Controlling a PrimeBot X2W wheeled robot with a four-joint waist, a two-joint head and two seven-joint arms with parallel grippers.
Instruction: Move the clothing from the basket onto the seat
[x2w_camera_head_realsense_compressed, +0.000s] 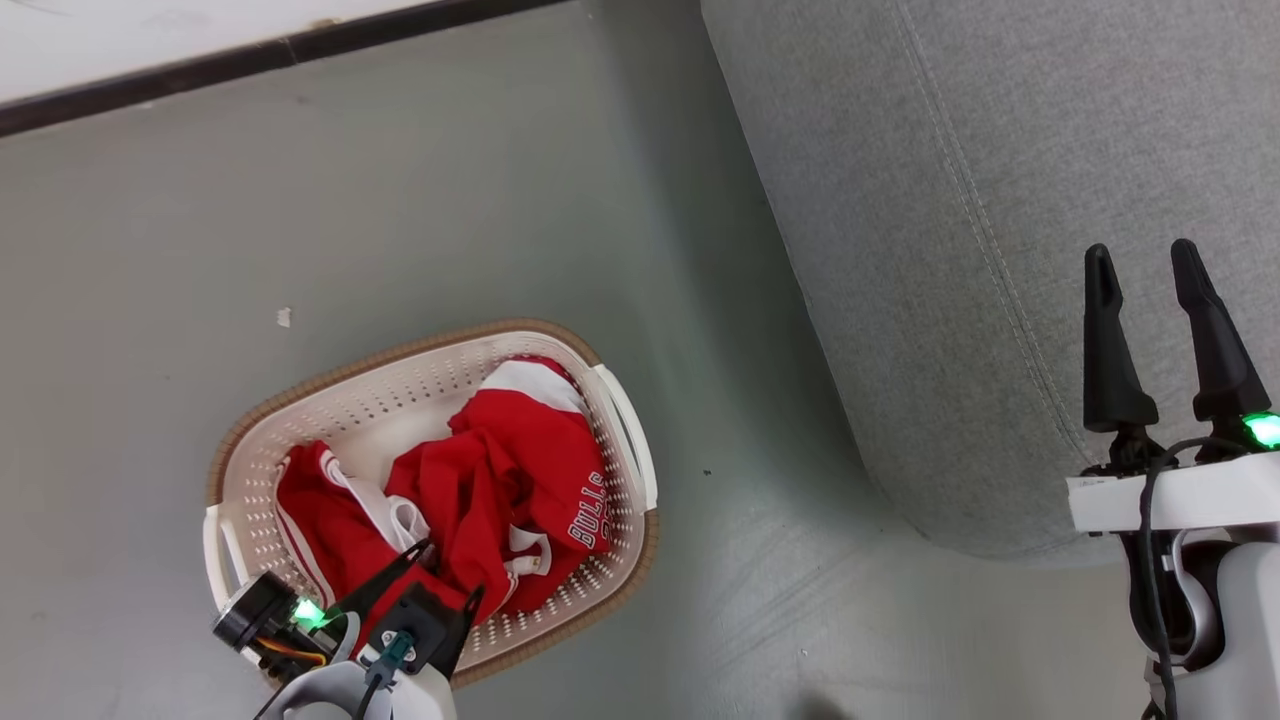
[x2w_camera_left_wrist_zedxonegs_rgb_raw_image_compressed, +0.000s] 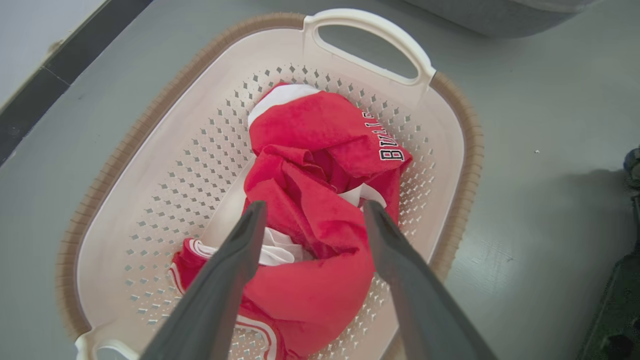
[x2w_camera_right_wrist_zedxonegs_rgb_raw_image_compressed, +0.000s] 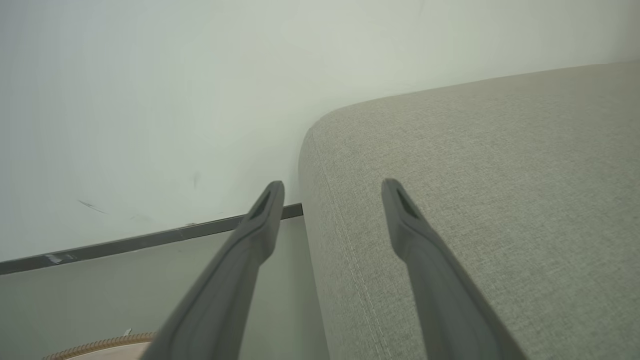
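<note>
**Grey floor (x2w_camera_head_realsense_compressed: 450, 200): basket (x2w_camera_head_realsense_compressed: 400, 400) loaded, left hand (x2w_camera_left_wrist_zedxonegs_rgb_raw_image_compressed: 314, 207) over it**

We note both pieces of clothing (x2w_camera_head_realsense_compressed: 510, 460) lying crumpled in the basket. The basket sits on the floor near the dark skirting (x2w_camera_head_realsense_compressed: 250, 55), well apart from the sofa (x2w_camera_head_realsense_compressed: 1000, 200). The lettered garment (x2w_camera_left_wrist_zedxonegs_rgb_raw_image_compressed: 350, 135) lies on top toward one handle (x2w_camera_left_wrist_zedxonegs_rgb_raw_image_compressed: 370, 40). The striped garment (x2w_camera_head_realsense_compressed: 325, 525) is partly under it.

The left hand has its fingers spread wide, one on either side of the red heap, tips low over the cloth. We cannot tell whether they touch it. The right hand (x2w_camera_head_realsense_compressed: 1141, 248) is also spread, holds nothing, and is raised by the sofa's rounded edge.

Our reading: this is the first step, the grasp is not yet made, and nothing lies on the sofa. The next move calls for sinking the left fingers into the folds and pinching a thick bunch, so the soft cloth does not slip out. One risk is that the two garments tangle and lift together.
</note>
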